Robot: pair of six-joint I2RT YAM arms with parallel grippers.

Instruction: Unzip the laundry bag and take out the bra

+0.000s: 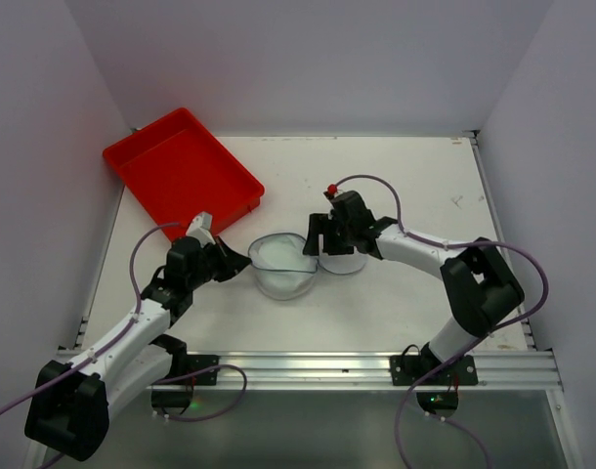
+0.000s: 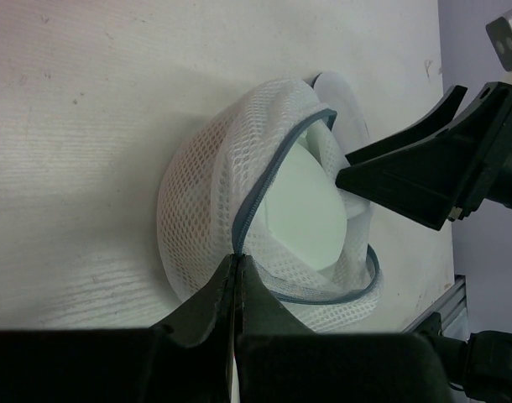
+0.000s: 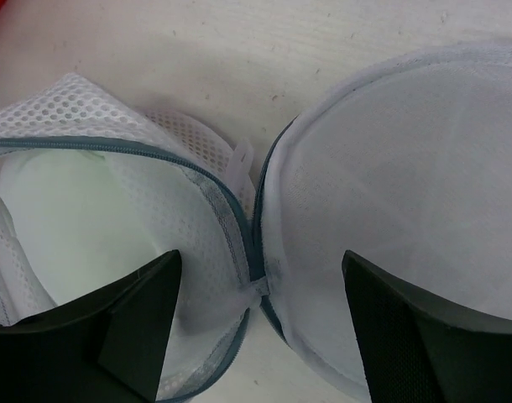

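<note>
The laundry bag (image 1: 281,272) lies unzipped in the middle of the table, a white mesh pouch with a grey zip, its two halves spread apart. A pale bra cup (image 2: 302,210) shows inside the mesh half (image 3: 88,105); in the right wrist view the bra (image 3: 71,218) fills that half. My left gripper (image 2: 237,259) is shut on the zip edge at the bag's near left side (image 1: 241,259). My right gripper (image 3: 260,269) stands open, straddling the hinge that joins the two halves, and it holds nothing. One of its fingers (image 2: 407,180) reaches into the opening beside the cup.
A red tray (image 1: 181,176) sits at the back left, tilted against the wall. White walls close in the table on three sides. A metal rail (image 1: 308,366) runs along the near edge between the arm bases.
</note>
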